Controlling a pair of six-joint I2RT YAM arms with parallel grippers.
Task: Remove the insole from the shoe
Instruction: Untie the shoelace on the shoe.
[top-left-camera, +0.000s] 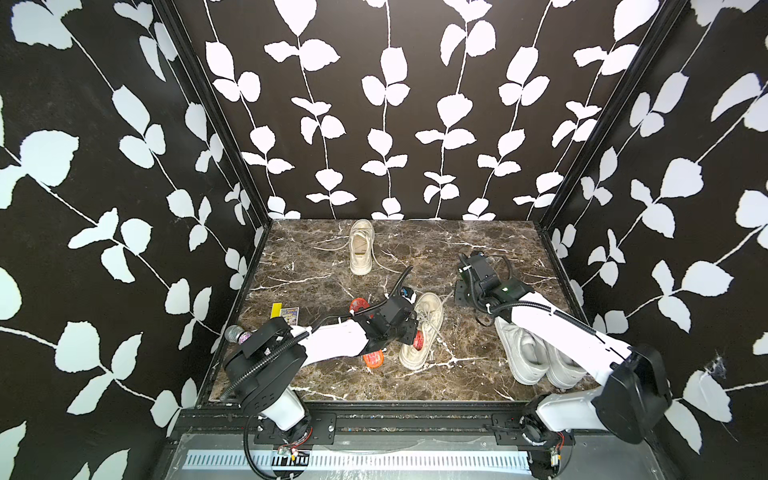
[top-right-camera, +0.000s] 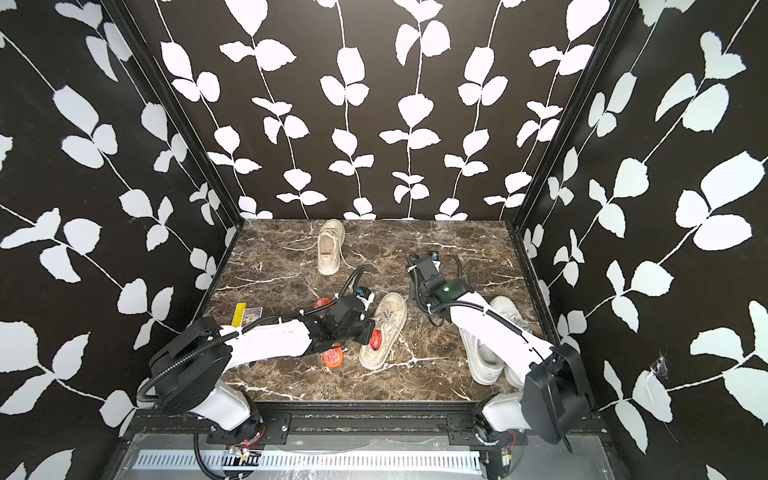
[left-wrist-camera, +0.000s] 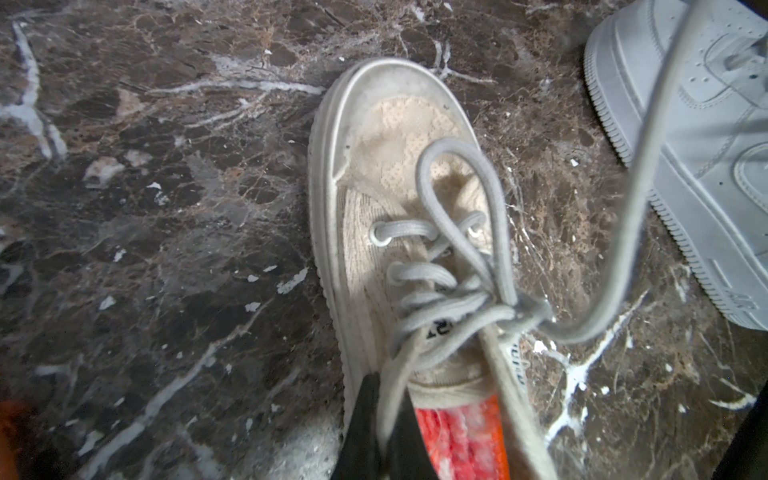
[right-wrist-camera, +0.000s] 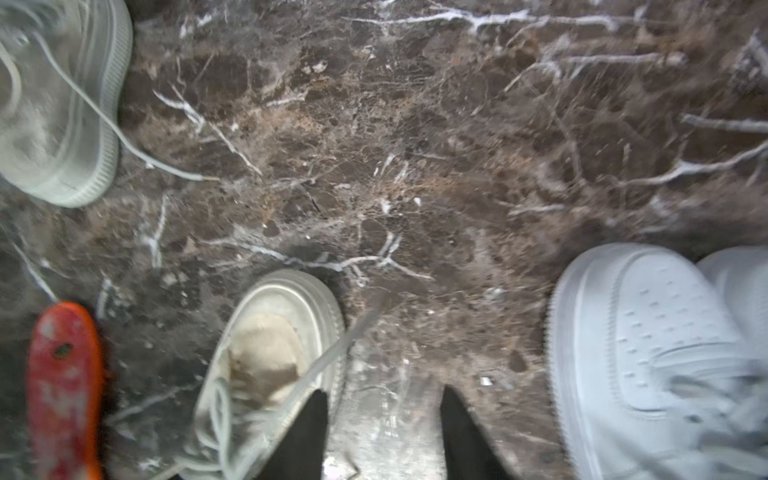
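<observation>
The left gripper (left-wrist-camera: 388, 390) is clenched, its black fingers (left-wrist-camera: 361, 419) pressed together at the collar edge of the beige canvas sneaker (left-wrist-camera: 395, 145), with a grey lace running across them. Whether they pinch anything cannot be told. Right beside the fingertips, the red-orange insole (left-wrist-camera: 457, 440) lies inside the sneaker's opening, showing under the tongue in both top views (top-left-camera: 419, 341) (top-right-camera: 376, 338). Beyond the sneaker's rubber toe rim, the brown marble tabletop (left-wrist-camera: 166, 208) lies bare. To the other side, past a strip of bare marble, is the ribbed sole edge of a pair of white leather sneakers (left-wrist-camera: 706, 166). A second orange insole (top-left-camera: 372, 358) lies loose on the marble, partly under the left arm. The right gripper (right-wrist-camera: 384, 436) hangs released, jaws apart over bare marble with nothing between them. The beige sneaker's toe (right-wrist-camera: 270, 353) is just beside one finger, the white pair (right-wrist-camera: 648, 353) is near the other, and wide open marble lies ahead. Farther out, a matching beige sneaker (top-left-camera: 360, 247) sits by the back wall with its lace trailing. A glittery microphone (top-left-camera: 235, 332) and a yellow card (top-left-camera: 276, 309) hug the left table edge.
</observation>
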